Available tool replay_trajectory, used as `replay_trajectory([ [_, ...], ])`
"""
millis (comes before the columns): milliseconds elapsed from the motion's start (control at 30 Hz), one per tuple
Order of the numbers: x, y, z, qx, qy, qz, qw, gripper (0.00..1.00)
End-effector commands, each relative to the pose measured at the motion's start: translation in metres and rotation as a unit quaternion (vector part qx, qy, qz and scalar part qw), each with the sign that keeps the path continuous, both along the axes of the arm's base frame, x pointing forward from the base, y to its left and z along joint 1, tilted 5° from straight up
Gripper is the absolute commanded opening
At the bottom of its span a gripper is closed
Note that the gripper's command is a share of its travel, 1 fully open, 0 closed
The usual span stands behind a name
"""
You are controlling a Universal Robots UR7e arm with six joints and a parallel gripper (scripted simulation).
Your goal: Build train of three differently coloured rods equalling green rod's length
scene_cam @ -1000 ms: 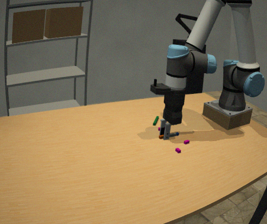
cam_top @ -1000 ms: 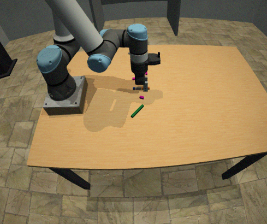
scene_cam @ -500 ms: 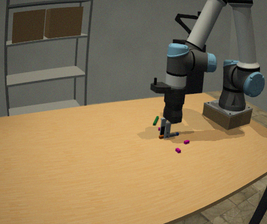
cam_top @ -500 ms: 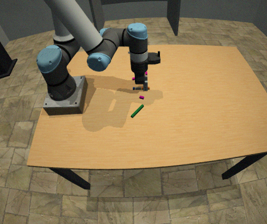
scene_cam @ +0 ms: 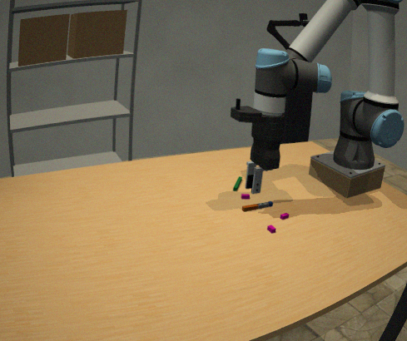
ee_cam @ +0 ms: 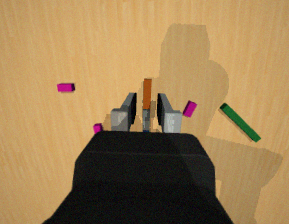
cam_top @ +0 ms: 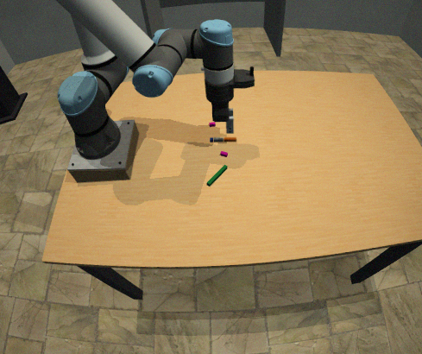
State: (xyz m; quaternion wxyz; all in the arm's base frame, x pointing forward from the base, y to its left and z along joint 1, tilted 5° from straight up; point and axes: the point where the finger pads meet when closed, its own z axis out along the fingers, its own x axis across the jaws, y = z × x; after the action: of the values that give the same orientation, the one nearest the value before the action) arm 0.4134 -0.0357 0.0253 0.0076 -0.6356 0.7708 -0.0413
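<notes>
Grey arm base block (cam_top: pixel 123 166) sat left of frame centre. Short blue rod (cam_top: pixel 211 140), grey rod (cam_top: pixel 218 140), orange rod (cam_top: pixel 230 139) lay end to end at centre. Black two-finger gripper (cam_top: pixel 229 126) hovered just above them, fingers half open, empty. Long green rod (cam_top: pixel 217 175) lay tilted, lower centre, apart from train.

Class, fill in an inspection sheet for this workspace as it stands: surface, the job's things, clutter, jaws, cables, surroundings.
Surface: wooden table, arm shadows across its middle.
Job's things: blue rod, grey rod and orange rod lie end to end in one line; green rod lies apart, slanted.
Clutter: three magenta rods, spread around the line, none touching it.
Jaws: gripper raised above the line, open, holding nothing.
Cables: none visible.
Surroundings: shelf unit with two brown boxes, tiled floor.
</notes>
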Motion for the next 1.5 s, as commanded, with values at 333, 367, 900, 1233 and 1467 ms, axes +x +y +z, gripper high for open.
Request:
replay_trajectory([
  [333,-0.002,0.002,0.040,0.000,-0.001,0.000,1.000,0.54],
  [367,-0.002,0.002,0.040,0.000,-0.001,0.000,1.000,0.54],
  [900,-0.002,0.002,0.040,0.000,-0.001,0.000,1.000,1.00],
  [1233,-0.003,0.002,0.041,0.000,-0.001,0.000,1.000,1.00],
  [1467,-0.004,0.003,0.058,0.000,-0.001,0.000,1.000,1.00],
])
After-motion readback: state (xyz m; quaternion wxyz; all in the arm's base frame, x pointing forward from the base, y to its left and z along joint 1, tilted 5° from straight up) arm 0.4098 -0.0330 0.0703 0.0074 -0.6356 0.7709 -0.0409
